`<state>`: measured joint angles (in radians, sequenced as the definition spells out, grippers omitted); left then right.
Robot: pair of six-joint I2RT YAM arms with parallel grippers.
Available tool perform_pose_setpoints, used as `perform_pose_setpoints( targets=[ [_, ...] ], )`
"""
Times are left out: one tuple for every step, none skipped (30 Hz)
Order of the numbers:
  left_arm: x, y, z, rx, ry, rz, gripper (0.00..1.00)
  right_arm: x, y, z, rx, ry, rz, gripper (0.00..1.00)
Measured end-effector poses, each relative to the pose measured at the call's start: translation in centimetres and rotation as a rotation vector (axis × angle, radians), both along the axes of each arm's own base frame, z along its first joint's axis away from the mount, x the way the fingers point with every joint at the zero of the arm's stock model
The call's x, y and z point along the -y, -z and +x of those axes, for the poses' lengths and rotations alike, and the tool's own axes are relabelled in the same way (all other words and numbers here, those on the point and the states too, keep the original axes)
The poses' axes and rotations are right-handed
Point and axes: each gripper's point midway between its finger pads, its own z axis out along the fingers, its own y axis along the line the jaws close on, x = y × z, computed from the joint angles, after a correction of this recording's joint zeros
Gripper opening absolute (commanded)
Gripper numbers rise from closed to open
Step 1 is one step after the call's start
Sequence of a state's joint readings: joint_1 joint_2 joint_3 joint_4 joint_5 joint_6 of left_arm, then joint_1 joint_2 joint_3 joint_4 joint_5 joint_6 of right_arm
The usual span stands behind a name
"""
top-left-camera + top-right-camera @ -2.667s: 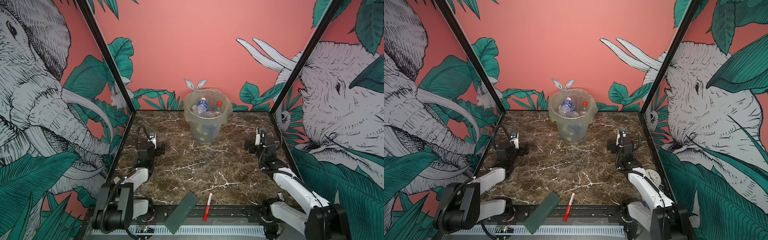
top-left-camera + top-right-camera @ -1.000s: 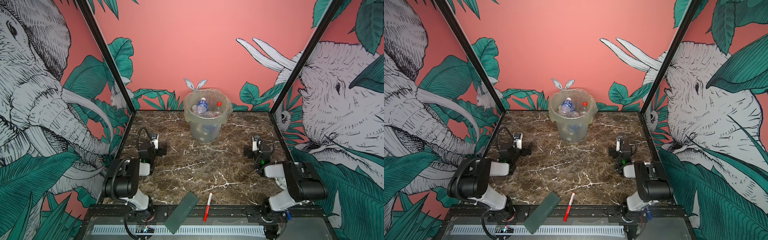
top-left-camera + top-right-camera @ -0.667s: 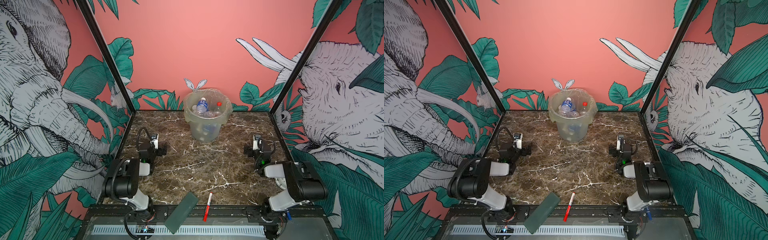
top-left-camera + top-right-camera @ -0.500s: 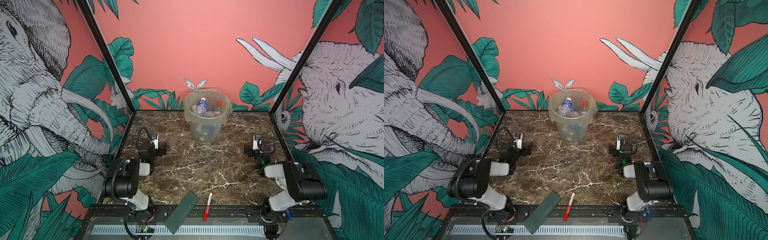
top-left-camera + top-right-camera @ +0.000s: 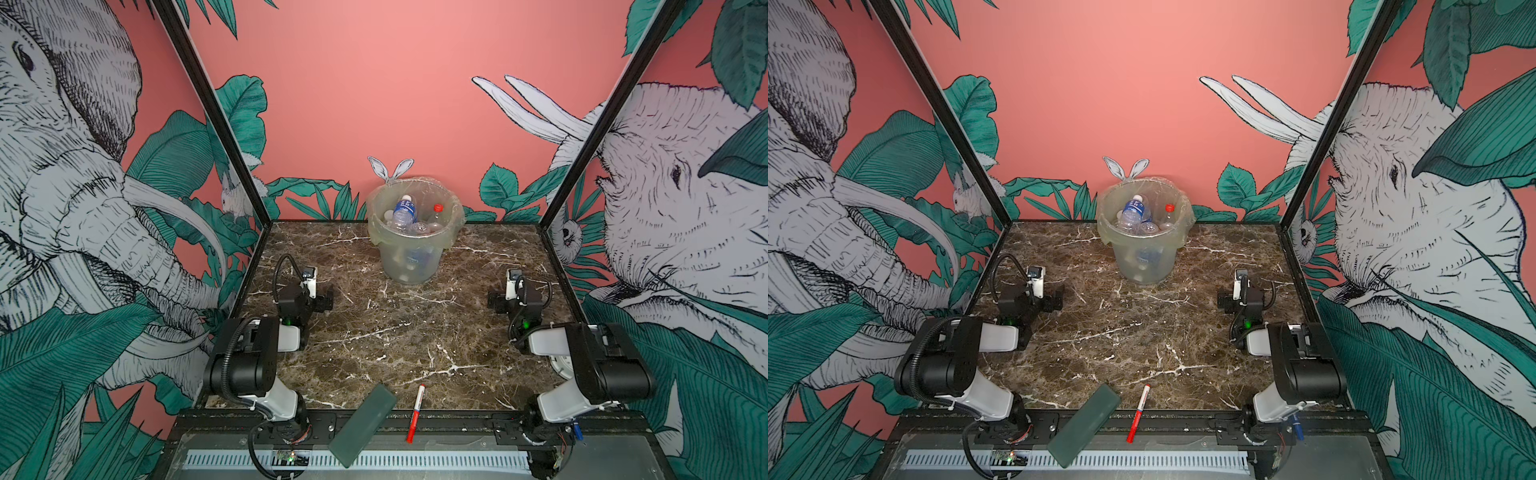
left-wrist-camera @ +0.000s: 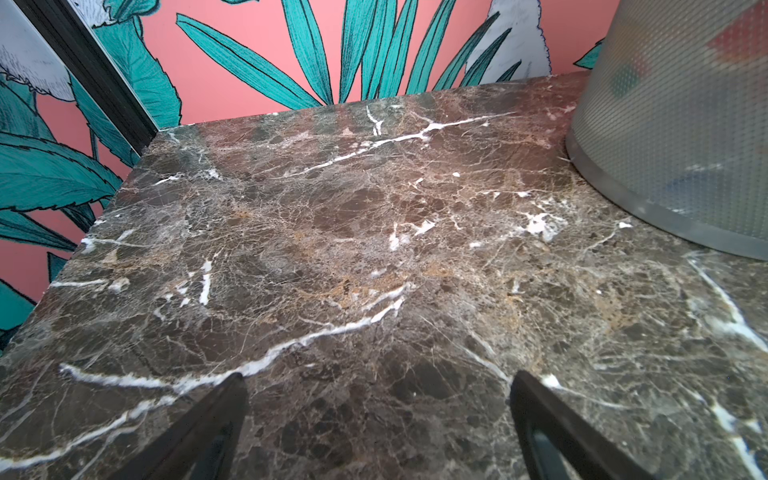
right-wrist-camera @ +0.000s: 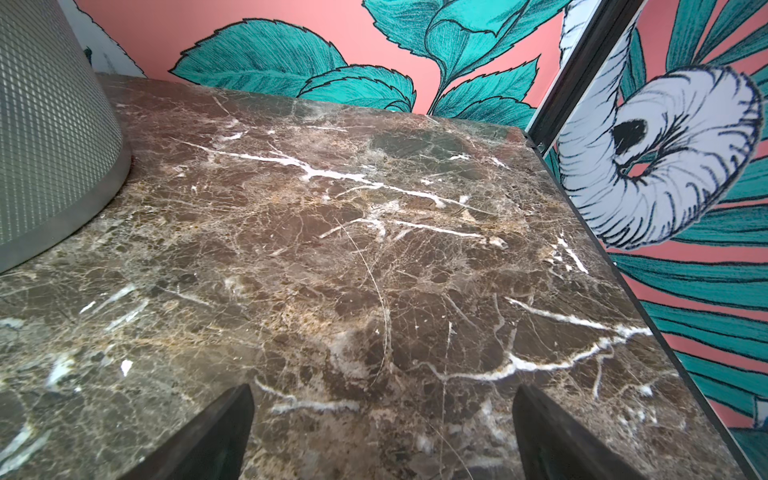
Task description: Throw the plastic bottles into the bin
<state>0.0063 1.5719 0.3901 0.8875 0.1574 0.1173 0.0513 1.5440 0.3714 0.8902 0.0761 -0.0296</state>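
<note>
The bin, a translucent pale bucket with a clear bag liner, stands at the back middle of the marble table. Several plastic bottles lie inside it, among them a blue-labelled one and a red-capped one. No bottle shows on the table. My left gripper rests low at the left, open and empty. On the right, my right gripper is also open and empty. Both wrist views catch the bin's wall off to one side.
A red-and-white marker pen and a flat dark green slab lie at the table's front edge. Printed walls close in the marble table on the left, right and back. Both arms sit folded near the front rail.
Since the oldest frames both arms have changed their pose. Over the last second nothing visibly moves, and both grippers stay open.
</note>
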Motion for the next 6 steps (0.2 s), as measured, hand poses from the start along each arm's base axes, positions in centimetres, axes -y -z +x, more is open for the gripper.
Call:
perform_pose_setpoints(
  targets=[
    [0.00, 0.00, 0.00, 0.000, 0.000, 0.000, 1.00, 0.01, 0.00, 0.00, 0.000, 0.000, 0.000, 0.99],
    [0.00, 0.00, 0.00, 0.000, 0.000, 0.000, 1.00, 0.03, 0.00, 0.00, 0.000, 0.001, -0.001, 0.99],
    [0.00, 0.00, 0.00, 0.000, 0.000, 0.000, 0.99, 0.05, 0.00, 0.00, 0.000, 0.002, -0.001, 0.99],
    [0.01, 0.00, 0.00, 0.000, 0.000, 0.000, 1.00, 0.05, 0.00, 0.00, 0.000, 0.003, -0.001, 0.99],
    [0.00, 0.00, 0.00, 0.000, 0.000, 0.000, 1.00, 0.05, 0.00, 0.00, 0.000, 0.003, -0.001, 0.99],
    [0.00, 0.00, 0.00, 0.000, 0.000, 0.000, 0.99, 0.05, 0.00, 0.00, 0.000, 0.003, -0.001, 0.99]
  ],
)
